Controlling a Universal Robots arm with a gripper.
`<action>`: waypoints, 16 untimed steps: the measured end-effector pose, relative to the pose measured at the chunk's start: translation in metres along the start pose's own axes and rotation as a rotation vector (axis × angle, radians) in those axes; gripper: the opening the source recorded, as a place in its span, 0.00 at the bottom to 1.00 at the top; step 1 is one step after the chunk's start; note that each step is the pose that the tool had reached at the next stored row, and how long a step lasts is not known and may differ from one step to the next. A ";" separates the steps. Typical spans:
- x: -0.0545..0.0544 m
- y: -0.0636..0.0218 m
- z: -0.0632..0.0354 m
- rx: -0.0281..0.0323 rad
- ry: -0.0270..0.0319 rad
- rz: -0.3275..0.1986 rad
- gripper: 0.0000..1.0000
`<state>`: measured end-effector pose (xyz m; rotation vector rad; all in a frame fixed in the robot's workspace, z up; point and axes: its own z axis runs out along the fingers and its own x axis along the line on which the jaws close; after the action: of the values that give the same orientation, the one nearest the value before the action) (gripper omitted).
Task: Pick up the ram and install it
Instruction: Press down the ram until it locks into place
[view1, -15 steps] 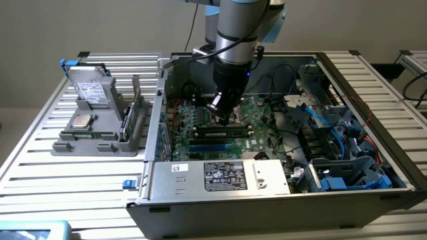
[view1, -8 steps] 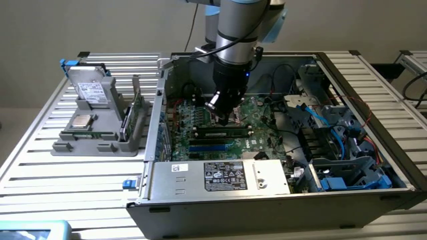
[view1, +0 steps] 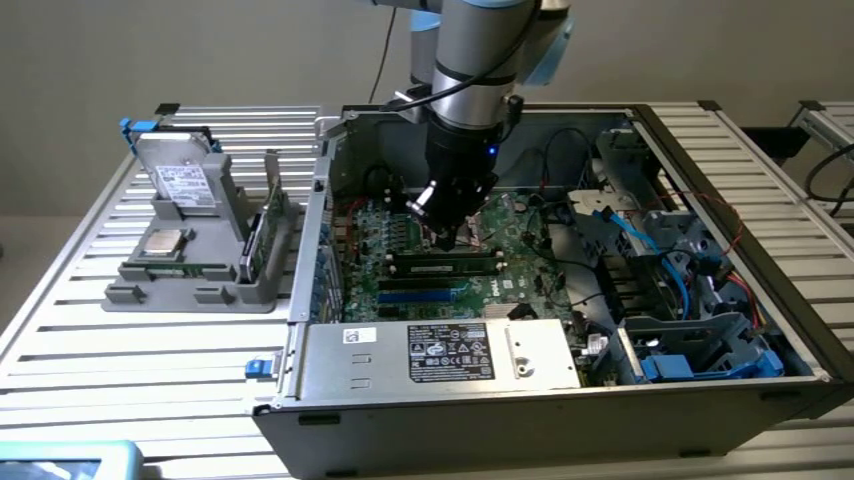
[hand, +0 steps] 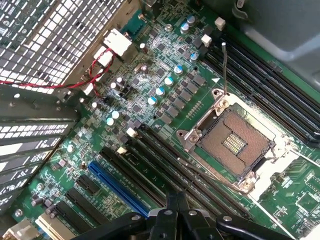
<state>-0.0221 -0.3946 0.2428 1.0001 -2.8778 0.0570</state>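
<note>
An open desktop computer case (view1: 694, 250) lies on its side on a slatted metal table (view1: 80, 330), and I am looking down into it. The robot arm (view1: 474, 60) reaches in from above, its gripper (view1: 443, 238) poised just over the green motherboard (view1: 441, 250). The fingers (hand: 172, 207) are pressed tightly together and grasp nothing. Directly below the gripper, the ram (view1: 445, 267) lies flat along one of the black memory slots, seated lengthwise in it (whether it is fully clicked in, I cannot tell). A blue slot runs parallel near it, toward the power supply (view1: 447, 352) with its white label. From the wrist camera, the closed fingertips hang over rows of long black slots (hand: 165, 165), with the empty processor socket (hand: 235, 142) and its open metal frame nearby. On the exterior view's left, well apart from the case, a grey holder (view1: 200, 270) carries a silver drive (view1: 180, 185) standing upright and a square silver processor chip (view1: 166, 242)
</note>
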 end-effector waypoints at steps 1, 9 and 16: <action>0.000 0.0000 0.0000 -0.0013 0.0000 0.012 0.11; 0.000 0.0000 -0.0004 -0.0060 -0.0013 0.089 0.11; 0.000 0.0000 -0.0021 0.0081 0.0007 0.141 0.11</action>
<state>-0.0220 -0.3947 0.2449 0.7969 -2.9451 0.0791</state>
